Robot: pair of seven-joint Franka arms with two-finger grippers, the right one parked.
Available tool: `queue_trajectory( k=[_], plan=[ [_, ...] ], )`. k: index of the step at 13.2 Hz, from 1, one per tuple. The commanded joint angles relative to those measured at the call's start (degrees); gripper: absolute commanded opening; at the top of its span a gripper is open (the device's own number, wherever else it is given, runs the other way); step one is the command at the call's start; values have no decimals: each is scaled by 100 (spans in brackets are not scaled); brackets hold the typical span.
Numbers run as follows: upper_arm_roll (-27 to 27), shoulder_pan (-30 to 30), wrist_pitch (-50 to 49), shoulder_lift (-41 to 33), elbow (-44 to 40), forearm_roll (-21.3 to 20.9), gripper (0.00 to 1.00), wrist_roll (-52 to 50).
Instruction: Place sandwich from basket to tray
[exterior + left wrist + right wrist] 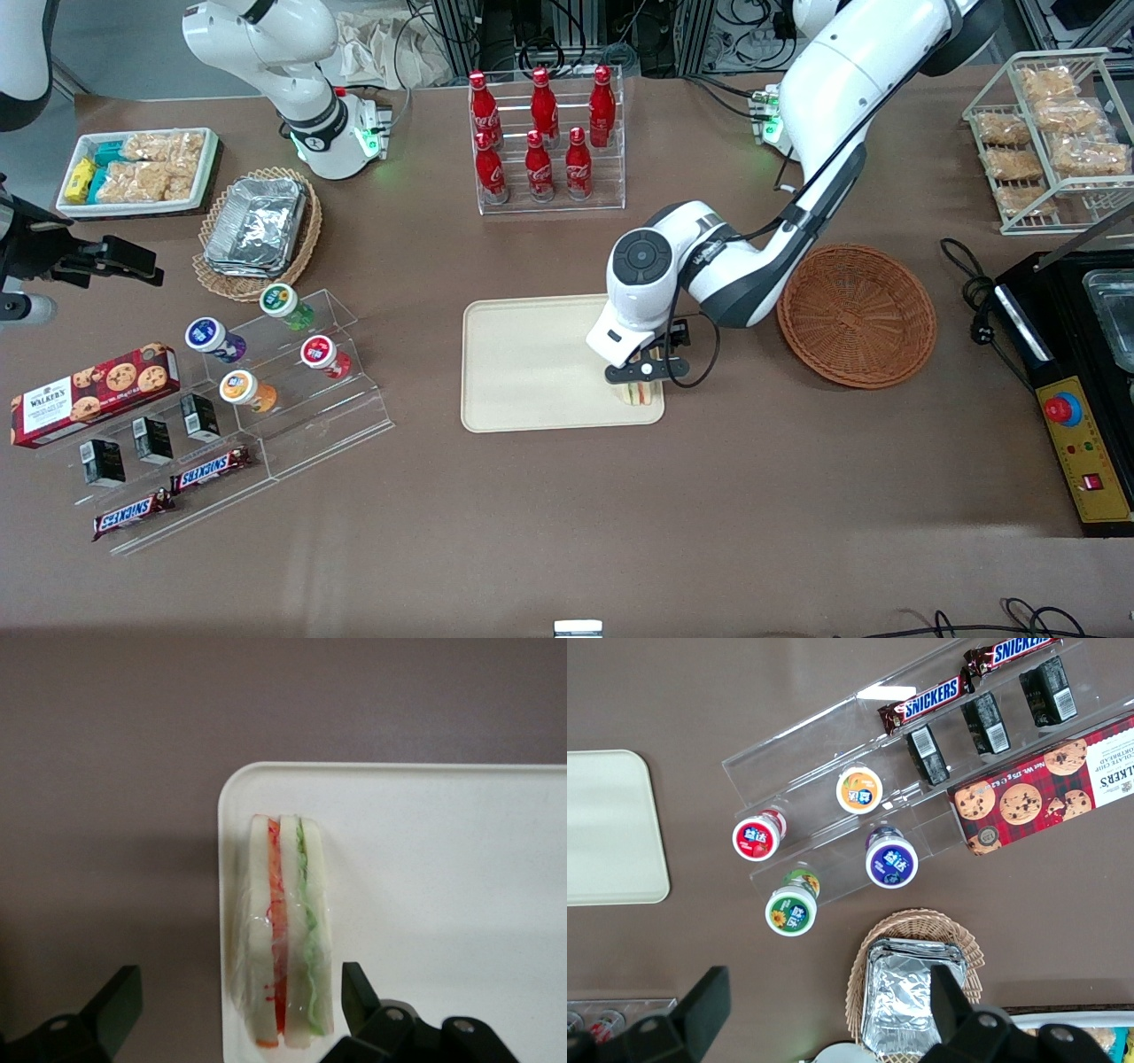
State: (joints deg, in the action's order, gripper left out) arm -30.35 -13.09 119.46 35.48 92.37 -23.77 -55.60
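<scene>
1. On the tray (532, 372), at the corner nearest the front camera on the working arm's side, the sandwich (640, 392) lies wrapped in clear film, its edge close against the tray's raised rim.
2. The claw (645, 370) hangs directly above the sandwich, its fingers (359, 992) spread wide, one on each side of the wedge and touching nothing.
3. The wrist view shows the sandwich (285, 935) with red and orange filling on one side and green on the other, between pale bread.
4. The basket (857, 315) sits on the brown surface (567, 514) beside the tray, toward the working arm's end, with nothing in it.
</scene>
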Motion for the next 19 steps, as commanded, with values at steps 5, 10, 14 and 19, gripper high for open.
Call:
queue_trajectory(
  k=[5,10,14,19],
  plan=[
    [-15,754,-1161,-1226,-527,926,100,102],
    [2,1501,-1750,-2130,-554,1172,100,181],
    [481,2347,-2470,-2816,-431,1943,100,2090],
    [3039,828,-2673,-3914,560,2008,100,4666]
  ],
)
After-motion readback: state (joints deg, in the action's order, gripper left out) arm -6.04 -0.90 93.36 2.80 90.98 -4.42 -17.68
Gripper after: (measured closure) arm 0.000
